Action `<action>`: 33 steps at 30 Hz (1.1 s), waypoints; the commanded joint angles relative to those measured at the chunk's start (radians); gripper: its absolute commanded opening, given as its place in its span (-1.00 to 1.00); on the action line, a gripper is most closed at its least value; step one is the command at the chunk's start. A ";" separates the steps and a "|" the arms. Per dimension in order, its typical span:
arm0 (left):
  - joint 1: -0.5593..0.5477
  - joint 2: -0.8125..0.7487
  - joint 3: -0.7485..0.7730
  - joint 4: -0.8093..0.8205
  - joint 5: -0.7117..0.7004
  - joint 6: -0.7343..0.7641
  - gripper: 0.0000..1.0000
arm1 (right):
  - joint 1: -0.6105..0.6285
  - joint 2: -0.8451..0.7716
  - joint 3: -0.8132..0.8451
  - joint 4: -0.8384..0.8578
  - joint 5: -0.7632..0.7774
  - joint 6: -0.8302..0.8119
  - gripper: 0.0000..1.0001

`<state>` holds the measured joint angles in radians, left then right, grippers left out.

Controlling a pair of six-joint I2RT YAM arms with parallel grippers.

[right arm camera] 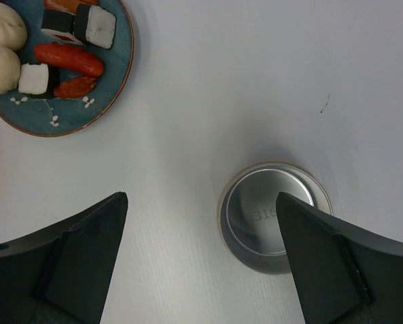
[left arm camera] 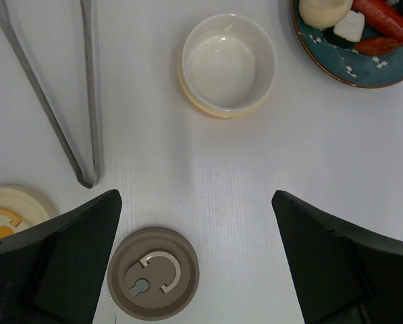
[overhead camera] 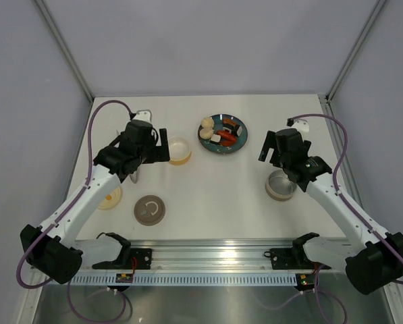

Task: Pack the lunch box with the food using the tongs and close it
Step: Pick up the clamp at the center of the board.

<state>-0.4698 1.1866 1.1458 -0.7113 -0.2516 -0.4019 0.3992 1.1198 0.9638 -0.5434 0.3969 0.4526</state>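
The food (overhead camera: 222, 132) is seen lying on the teal plate (overhead camera: 239, 146), at the far middle of the white worktop (overhead camera: 215, 189): two round cream buns (right arm camera: 0, 67), red-orange sausages (right arm camera: 69, 59) and white-and-black sushi bits (right arm camera: 96, 25), all packed close together. The tongs (left arm camera: 91, 101) are laid flat on the worktop well to the left of the plate, their two thin arms joined at the end nearer the robot. A cream bowl (left arm camera: 227, 64) is set upright just left of the plate, between it and the tongs. Nearer the robot than the plate and to its left, a brown lid (left arm camera: 152, 273) and a cream lid (left arm camera: 9, 212) are laid flat. A steel cup (right arm camera: 272, 216) is stood to the right of the plate, nearer the robot. The left fingers (left arm camera: 73, 256) are spread wide above the worktop left of the plate, and nothing is held. The right fingers (right arm camera: 73, 263) are likewise spread wide right of the plate, above the steel cup, with nothing gripped.
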 commanded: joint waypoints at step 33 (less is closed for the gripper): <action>0.376 0.384 0.235 -0.145 0.175 0.035 0.98 | 0.001 -0.204 -0.066 -0.018 -0.081 0.029 0.99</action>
<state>-0.1188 1.5143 1.3308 -0.8742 -0.1783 -0.3912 0.3992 0.9127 0.8688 -0.5625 0.3283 0.4660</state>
